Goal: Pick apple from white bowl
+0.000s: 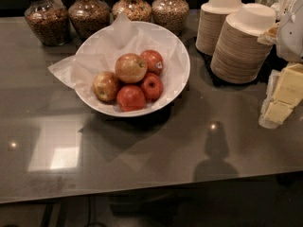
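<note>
Five apples sit heaped in the white bowl (182,74), and the apple (130,67), the largest and palest, rests on top of the pile toward the back. Three deep-red apples (152,86) crowd its front and right side. A smaller yellowish-red apple (105,85) touches it on the side farthest from the gripper. Nothing lies over it.

The gripper (290,30) shows only partly, as a white shape at the right edge of the view, above the counter (142,160) and holding nothing that can be seen. Whether it is open or closed cannot be told.

The bowl lies well to the gripper's left. Between the two stand two stacks of tan-sided paper bowls (242,45), the nearer stack just beside the gripper. Directly below the gripper's white part sits its pale yellow finger (285,92).

Crinkled white paper (71,71) lines the bowl and spills over its rim on the side away from the gripper. Behind the bowl, along the back of the counter, stand four glass jars (89,14) of brown dry goods. The jar nearest the gripper stands just behind the bowl's far rim.
</note>
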You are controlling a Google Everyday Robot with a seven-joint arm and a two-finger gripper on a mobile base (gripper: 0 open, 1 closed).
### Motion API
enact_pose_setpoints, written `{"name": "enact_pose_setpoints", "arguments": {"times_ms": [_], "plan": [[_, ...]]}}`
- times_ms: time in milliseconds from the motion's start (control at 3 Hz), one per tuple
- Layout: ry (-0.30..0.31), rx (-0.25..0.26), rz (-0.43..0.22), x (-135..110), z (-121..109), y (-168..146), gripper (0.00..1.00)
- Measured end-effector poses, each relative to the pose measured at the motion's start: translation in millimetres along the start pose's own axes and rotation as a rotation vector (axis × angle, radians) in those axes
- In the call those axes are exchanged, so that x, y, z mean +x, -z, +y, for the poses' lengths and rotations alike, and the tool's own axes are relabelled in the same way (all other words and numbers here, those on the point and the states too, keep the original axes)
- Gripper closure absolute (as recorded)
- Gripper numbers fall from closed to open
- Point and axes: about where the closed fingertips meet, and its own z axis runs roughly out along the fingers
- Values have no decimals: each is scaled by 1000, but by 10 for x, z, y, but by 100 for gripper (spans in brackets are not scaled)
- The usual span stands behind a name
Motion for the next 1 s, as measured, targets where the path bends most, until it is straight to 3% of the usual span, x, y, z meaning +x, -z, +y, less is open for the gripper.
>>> {"name": "enact_pose_setpoints", "arguments": {"times_ms": [667, 1000], "plan": [[6, 15, -26, -93, -56, -25, 0], [44, 26, -113, -353, -195, -90, 0]]}}
